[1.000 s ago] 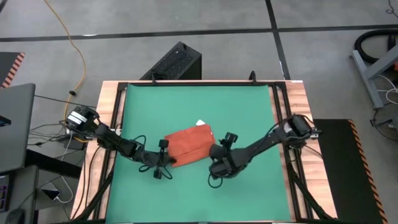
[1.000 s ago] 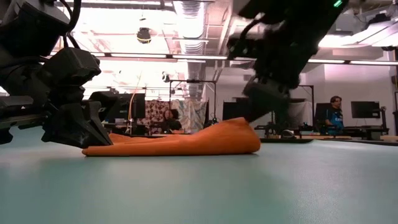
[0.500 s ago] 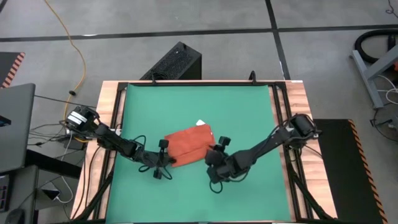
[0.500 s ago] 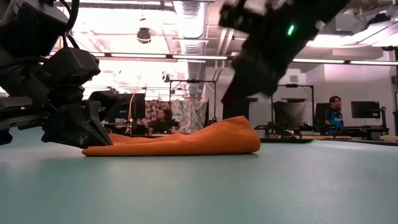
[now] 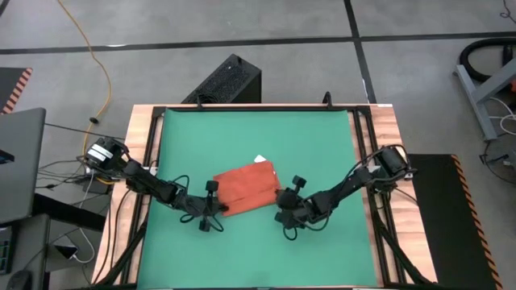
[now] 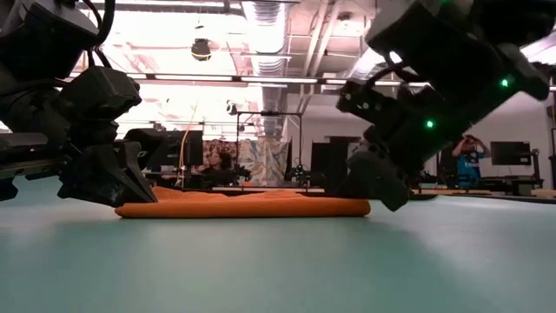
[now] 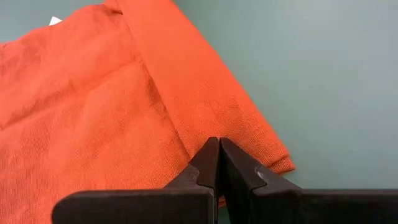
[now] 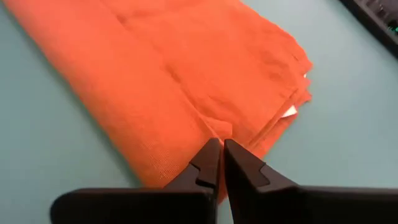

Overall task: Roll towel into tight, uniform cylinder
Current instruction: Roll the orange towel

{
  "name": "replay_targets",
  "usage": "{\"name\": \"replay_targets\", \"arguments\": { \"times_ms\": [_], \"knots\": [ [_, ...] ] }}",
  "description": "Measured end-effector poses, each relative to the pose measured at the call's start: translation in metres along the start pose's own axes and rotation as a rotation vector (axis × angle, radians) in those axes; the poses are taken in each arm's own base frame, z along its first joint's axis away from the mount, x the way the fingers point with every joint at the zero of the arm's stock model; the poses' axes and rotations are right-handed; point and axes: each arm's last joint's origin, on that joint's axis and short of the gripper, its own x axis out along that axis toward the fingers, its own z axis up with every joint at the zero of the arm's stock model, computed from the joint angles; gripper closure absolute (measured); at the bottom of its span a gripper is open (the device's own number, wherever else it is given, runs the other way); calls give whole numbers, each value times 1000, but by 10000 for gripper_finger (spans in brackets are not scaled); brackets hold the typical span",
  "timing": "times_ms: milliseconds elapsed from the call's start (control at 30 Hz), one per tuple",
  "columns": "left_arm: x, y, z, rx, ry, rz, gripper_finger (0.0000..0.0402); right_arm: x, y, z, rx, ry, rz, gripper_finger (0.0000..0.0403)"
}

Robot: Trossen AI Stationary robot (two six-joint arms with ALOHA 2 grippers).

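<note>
The orange-red towel (image 5: 244, 187) lies folded flat on the green table top, its white tag (image 5: 260, 159) at the far edge. My left gripper (image 5: 218, 208) is shut at the towel's near-left corner, low over the table (image 6: 109, 183). My right gripper (image 5: 282, 208) is shut at the towel's right end (image 6: 360, 207). In the right wrist view its fingertips meet over a small pucker of cloth (image 8: 219, 127). My left gripper has its shut fingertips (image 7: 211, 155) down on the folded strip along the towel's edge (image 7: 205, 124), slanting down from the left. I cannot tell whether any cloth is between them. The towel lies flat under them. My right gripper pinches a small pucker of the towel's top layer (image 8: 217, 129) near its right edge, at the fingertips. The fingers slant down from the table's near right. The towel lies flat on the table, slack.
Bare green table top (image 5: 258, 133) stretches beyond the towel and along the near edge. A wooden frame (image 5: 145, 153) borders the table. A black box (image 5: 230, 80) sits past the far edge and a laptop (image 5: 20, 161) to the left. A person (image 6: 473, 152) stands far back in the room.
My right gripper has come down to table level at the towel's right end and has shut. The towel's right end, raised in a hump a second ago, now lies flat. The towel's left end has stayed put.
</note>
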Motion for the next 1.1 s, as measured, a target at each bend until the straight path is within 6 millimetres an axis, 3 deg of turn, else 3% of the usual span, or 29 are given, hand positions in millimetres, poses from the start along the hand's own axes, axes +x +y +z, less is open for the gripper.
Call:
{"name": "replay_targets", "arguments": {
  "times_ms": [167,467,600,767,1100],
  "knots": [
    [0,0,1,-3,-8,-12,401,2,-4,-11,37,-19,20,372],
    [-10,-1,5,94,-6,-19,401,2,-4,-14,93,-25,58,384],
    [-11,0,4,95,1,-18,401,-5,-1,-15,76,-102,-53,385],
    [-11,0,3,100,23,-14,401,-16,0,-7,109,-204,-133,385],
    [-11,1,3,100,22,-3,401,-14,10,13,28,-300,9,386]
  ]
}}
